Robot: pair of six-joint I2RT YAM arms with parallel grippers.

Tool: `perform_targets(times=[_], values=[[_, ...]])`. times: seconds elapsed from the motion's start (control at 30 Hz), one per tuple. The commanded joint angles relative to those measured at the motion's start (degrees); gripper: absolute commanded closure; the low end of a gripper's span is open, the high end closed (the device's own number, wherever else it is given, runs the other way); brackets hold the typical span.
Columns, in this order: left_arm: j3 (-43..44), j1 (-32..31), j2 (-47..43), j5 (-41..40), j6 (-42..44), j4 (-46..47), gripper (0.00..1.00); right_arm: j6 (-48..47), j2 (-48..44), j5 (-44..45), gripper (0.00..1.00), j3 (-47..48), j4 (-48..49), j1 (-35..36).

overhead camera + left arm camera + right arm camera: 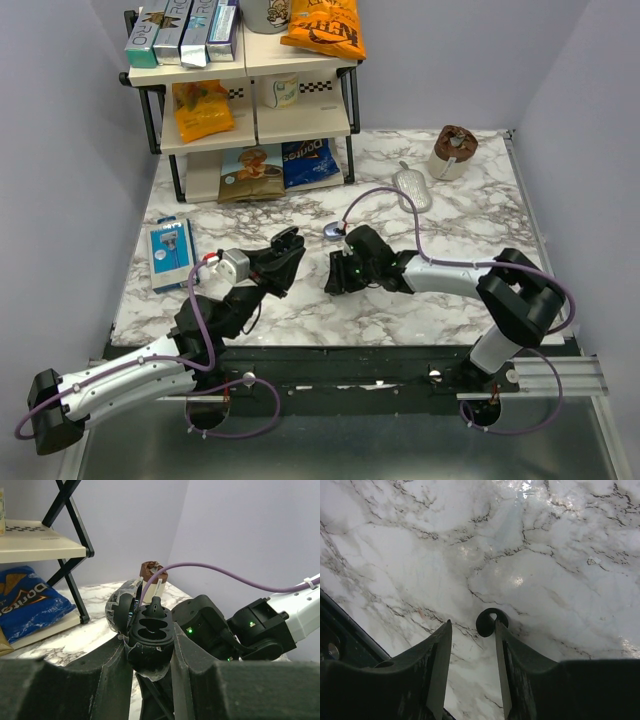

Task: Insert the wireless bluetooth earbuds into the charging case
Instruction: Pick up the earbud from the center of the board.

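Evidently we were at the pick-up step: one earbud lay loose on the marble table, not yet in the charging case. Our right gripper hung low over the marble with its jaws partly apart and nothing between them. The glossy black bud sat just ahead of the fingertips, touching the tip of the finger on the right of the wrist view rather than centred in the gap.

Our left gripper was clamped on the case's lower body. The lid was swung back to the left of the fingers and the two wells were exposed. A dark stemmed piece stood at the rim farthest from those fingers; we could not tell whether it was the other bud.

Next, we judged, the right jaws needed shifting sideways to straddle the bud. They would then have to close gently, since something so small and slick could squirt out, before carrying it across to the case held nearby.
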Motion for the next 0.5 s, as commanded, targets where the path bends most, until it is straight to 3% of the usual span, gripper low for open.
perform_targets(times=[0.0,0.17,0.47], values=[[-0.65,-0.13,-0.72,-1.31,-0.50,-0.74,1.00,-0.50,2.72,1.65,0.52,1.11,-1.79,0.64],[-1.00,-0.13,-1.15,-1.48,-0.67,-0.92,1.00,-2.17,0.09,3.93,0.52,-0.11,-2.23,1.17],[-1.53,-0.14,-2.20,-1.48,-0.32,-0.83,1.00,-6.04,-7.81,9.30,0.43,-3.53,-5.13,1.17]])
